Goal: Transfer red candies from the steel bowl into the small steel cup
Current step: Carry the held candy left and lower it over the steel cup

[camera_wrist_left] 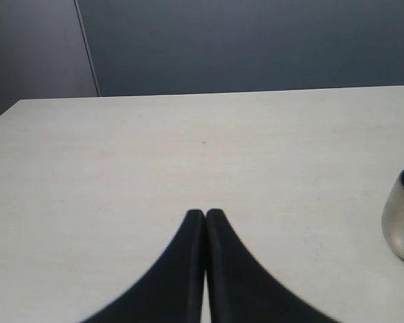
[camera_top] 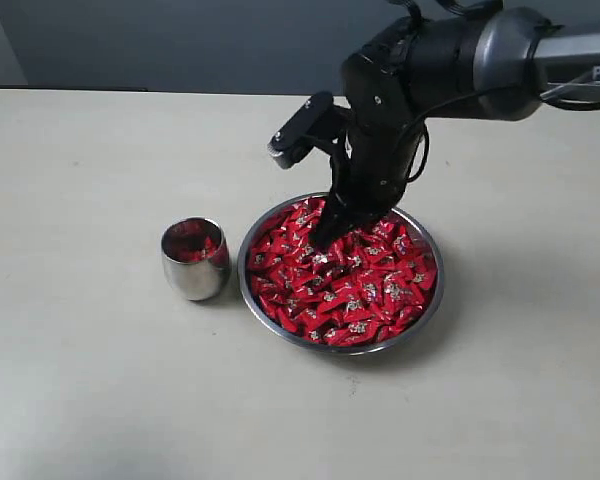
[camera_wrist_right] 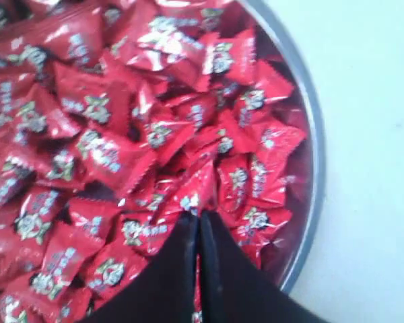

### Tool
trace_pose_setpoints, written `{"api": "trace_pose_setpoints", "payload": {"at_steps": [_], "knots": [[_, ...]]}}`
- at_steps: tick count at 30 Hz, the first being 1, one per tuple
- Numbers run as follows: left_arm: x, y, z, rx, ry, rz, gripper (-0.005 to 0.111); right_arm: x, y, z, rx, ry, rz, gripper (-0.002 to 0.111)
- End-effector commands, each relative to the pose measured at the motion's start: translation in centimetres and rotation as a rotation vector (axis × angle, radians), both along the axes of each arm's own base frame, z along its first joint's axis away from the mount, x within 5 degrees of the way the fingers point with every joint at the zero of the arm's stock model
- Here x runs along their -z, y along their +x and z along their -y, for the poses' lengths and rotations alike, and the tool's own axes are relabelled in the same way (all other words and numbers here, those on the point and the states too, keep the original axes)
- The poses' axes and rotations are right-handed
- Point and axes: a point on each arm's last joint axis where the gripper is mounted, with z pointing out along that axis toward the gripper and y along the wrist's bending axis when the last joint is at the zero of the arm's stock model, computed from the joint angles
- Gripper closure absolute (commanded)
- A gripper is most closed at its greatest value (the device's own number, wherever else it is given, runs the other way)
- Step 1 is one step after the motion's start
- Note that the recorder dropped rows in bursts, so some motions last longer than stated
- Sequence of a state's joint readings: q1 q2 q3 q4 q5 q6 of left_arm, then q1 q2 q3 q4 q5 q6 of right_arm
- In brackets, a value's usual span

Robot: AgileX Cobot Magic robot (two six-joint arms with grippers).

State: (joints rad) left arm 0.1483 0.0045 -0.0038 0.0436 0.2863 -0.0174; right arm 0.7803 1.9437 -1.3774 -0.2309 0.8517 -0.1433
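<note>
Your right gripper [camera_wrist_right: 197,215] is pressing its black fingers [camera_wrist_right: 168,282] tightly together, tips rising clear above the red candies [camera_wrist_right: 101,148] filling the steel bowl [camera_wrist_right: 314,134] beneath it; whether a candy is being pinched is not showing. Off to that gripper's side, the small steel cup [camera_top: 194,270] is standing upright just beside the bowl, holding a few candies. Your left gripper [camera_wrist_left: 205,212] is hanging clenched over the table [camera_wrist_left: 188,134], gripping nothing.
</note>
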Motion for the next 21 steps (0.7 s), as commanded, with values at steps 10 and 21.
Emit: {"api": "trace_pose_setpoints", "payload": {"at_steps": [10,21], "knots": [[0.1,0.0,0.0,0.001,-0.001,0.003,0.106,-7.0,1.4,-8.5,-0.089,0.534,-0.082,0.109],[0.1,0.0,0.0,0.001,-0.001,0.003,0.106,-5.8,1.8,-13.1,-0.243,0.342,-0.195,0.109]]}}
